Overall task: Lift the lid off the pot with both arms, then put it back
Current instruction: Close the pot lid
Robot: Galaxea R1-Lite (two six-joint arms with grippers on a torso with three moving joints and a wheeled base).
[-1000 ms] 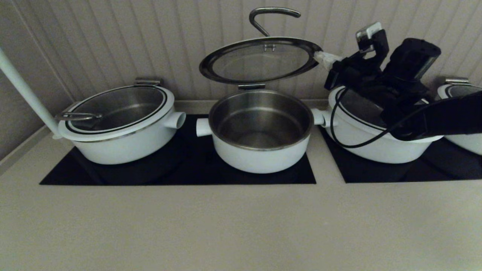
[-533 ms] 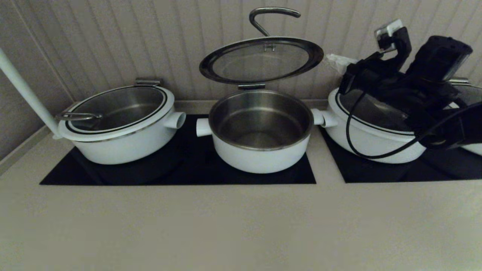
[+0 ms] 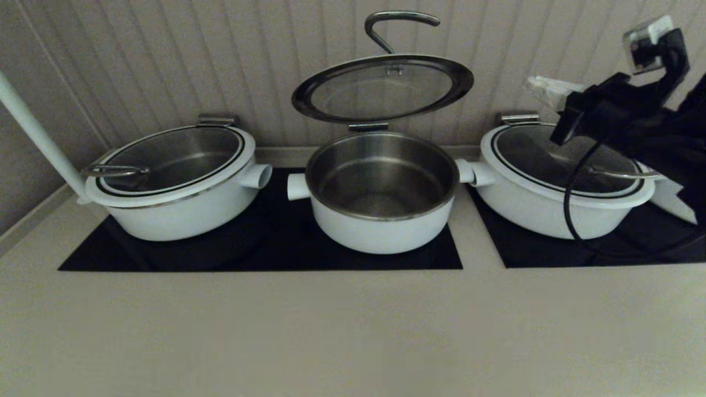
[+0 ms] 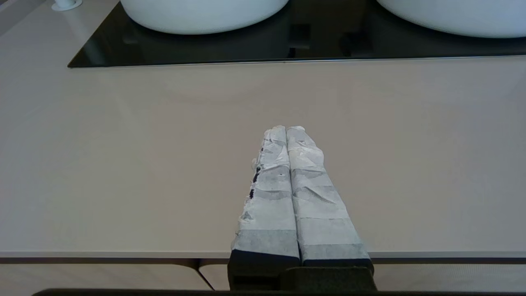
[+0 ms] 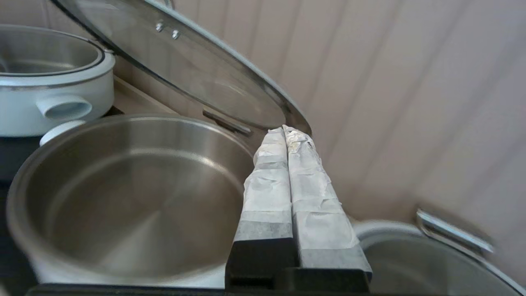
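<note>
The middle white pot (image 3: 380, 220) stands uncovered with its steel bowl showing (image 5: 123, 193). Its glass lid (image 3: 382, 87) is raised on the rear hinge, tilted up toward the wall, handle (image 3: 397, 22) on top; it also shows in the right wrist view (image 5: 197, 78). My right gripper (image 3: 543, 88) is shut and empty, up in the air to the right of the lid and apart from it, above the right pot. In its wrist view the tips (image 5: 287, 131) line up near the lid's edge. My left gripper (image 4: 286, 130) is shut and empty, low over the bare counter near its front edge.
A covered white pot (image 3: 171, 182) stands at the left and another (image 3: 557, 187) at the right, both on black cooktops (image 3: 259, 248). A white pole (image 3: 38, 138) rises at the far left. The ribbed wall is close behind the pots.
My right gripper has pulled away from the lid's right edge, moving right and slightly up. The lid stays raised. The right pot's lid has come into sight.
</note>
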